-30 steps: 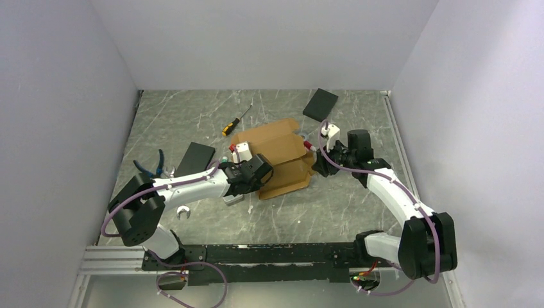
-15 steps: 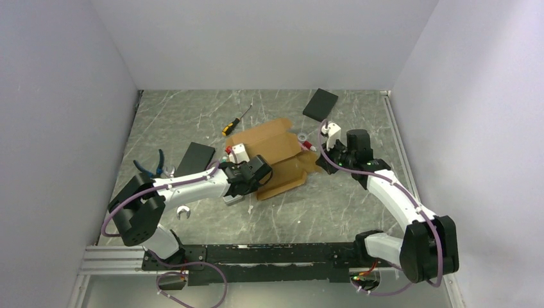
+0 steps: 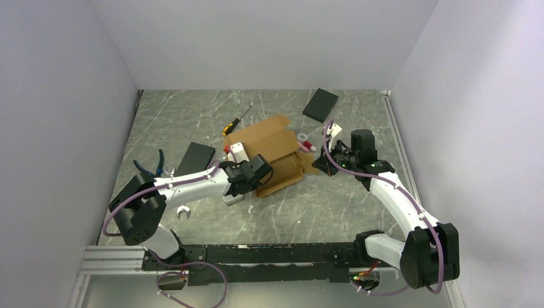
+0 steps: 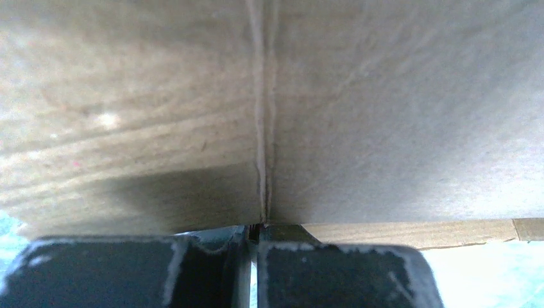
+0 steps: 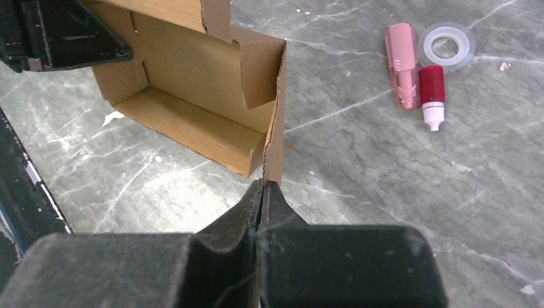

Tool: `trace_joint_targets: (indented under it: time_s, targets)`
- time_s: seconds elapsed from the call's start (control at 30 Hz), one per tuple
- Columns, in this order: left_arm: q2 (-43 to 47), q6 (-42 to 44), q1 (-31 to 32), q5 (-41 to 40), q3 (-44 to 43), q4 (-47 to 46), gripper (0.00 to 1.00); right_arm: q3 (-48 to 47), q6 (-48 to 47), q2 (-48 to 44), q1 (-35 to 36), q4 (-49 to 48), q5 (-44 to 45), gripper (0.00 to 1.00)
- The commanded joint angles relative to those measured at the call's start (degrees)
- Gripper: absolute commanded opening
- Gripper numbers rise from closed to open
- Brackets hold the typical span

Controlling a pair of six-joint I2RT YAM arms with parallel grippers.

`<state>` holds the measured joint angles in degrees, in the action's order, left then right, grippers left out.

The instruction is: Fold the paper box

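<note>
- Two arms work on the paper box, a part-formed sheet of tan card lying on the table between the grippers; one trough with a raised wall is formed, and the other panels lie flat or lean.
- The left gripper is pinched almost together on the card's near edge, just where a crease runs down to meet it; the sheet fills everything ahead of it.
- The right gripper is closed, its tips meeting on the lowest corner of an upright side flap directly ahead; the open trough lies ahead and to its left; how much card sits between the pads cannot be told.
- Ahead and to the right of that gripper, well apart from the box, lie a pink tube, a red-capped vial and a clear ring.
- Likely risks: so shallow a bite could let the corner slip free when the flap is swung; a hard pull might tear the flap along its ragged edge; the two arms drawing apart could flatten the raised wall or drag the whole box; a pinch on the crease could kink it the wrong way.
</note>
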<state>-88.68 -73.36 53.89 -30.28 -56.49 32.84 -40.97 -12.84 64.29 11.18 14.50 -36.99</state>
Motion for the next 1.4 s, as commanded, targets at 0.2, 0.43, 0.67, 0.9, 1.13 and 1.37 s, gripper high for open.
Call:
trace_joint_targets:
  time_s: [0.2, 0.43, 0.67, 0.9, 1.13, 1.37]
  targets:
    - [-1.06, -1.28, -0.05, -0.58, -2.18, -0.90, 0.00, -0.54, 0.71, -1.66, 0.49, -2.43, -6.48, 0.00]
    - [-2.51, -0.76, -0.02, -0.10, -3.19, -1.46, 0.00, -0.35, -0.19, 0.26, 3.46, -2.76, -4.79, 0.00]
    - [-3.84, 0.15, -0.10, 0.86, -3.05, -2.86, 0.00, -0.82, 0.06, 4.10, 5.16, -3.13, -1.00, 0.00]
    - [-6.00, 0.06, -0.05, 1.17, -3.18, -2.96, 0.00, -1.13, 0.69, 5.42, 5.13, -3.56, 2.26, 0.04]
    - [-7.04, 0.33, -0.08, 1.29, -3.30, -3.26, 0.00, -1.22, 1.26, 6.96, 5.15, -3.57, 0.40, 0.16]
    - [-7.20, 0.49, -0.10, 1.49, -3.18, -3.55, 0.00, -1.30, 2.08, 8.20, 4.86, -3.69, -2.07, 0.29]
